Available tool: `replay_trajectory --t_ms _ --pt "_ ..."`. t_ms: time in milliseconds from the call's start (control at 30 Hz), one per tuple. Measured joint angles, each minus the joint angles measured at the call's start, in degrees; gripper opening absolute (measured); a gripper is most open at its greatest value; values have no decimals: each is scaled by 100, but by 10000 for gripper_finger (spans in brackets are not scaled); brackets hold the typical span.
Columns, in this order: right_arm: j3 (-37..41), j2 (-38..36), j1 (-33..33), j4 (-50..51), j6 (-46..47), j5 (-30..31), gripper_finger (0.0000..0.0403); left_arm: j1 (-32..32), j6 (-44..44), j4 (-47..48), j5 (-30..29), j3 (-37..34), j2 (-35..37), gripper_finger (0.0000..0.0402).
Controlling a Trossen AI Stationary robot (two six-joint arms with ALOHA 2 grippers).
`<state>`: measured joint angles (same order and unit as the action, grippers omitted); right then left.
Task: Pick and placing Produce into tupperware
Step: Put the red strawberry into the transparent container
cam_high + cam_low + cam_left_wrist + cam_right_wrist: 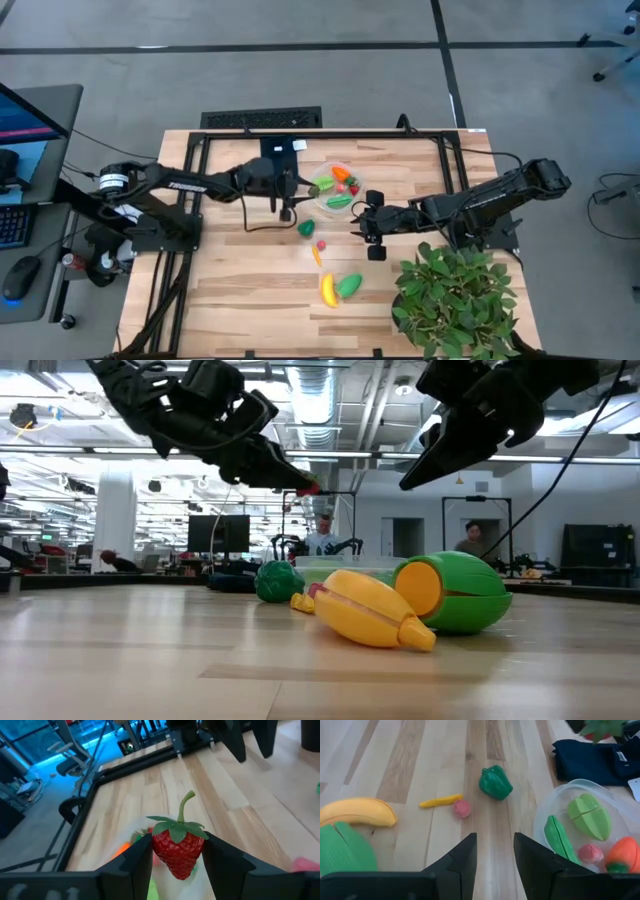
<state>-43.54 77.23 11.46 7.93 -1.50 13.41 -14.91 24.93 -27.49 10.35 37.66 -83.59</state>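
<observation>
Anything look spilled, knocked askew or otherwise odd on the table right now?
Nothing stands out. The clear round plastic container sits upright with pieces inside; the left tool holds a red toy strawberry cleanly. The yellow toy banana and dark green toy pepper simply lie waiting on the wooden table.

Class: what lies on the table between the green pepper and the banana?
The high view shows a small red piece and a carrot between the pepper and banana.
</observation>
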Motion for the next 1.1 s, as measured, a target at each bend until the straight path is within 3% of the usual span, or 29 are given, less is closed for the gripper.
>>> replay_trajectory --t_ms 567,700,900,1100 --pt "-1 0 0 0 -5 2 121 -650 106 -22 886 246 -18 149" --pt "-1 0 0 -135 -97 13 121 -659 103 -449 911 291 -402 149" --pt "-1 0 0 -150 -67 13 121 -659 98 -295 886 817 -1261 149" --pt "-1 0 2 -67 -48 13 121 -676 82 821 885 1712 -1988 149"
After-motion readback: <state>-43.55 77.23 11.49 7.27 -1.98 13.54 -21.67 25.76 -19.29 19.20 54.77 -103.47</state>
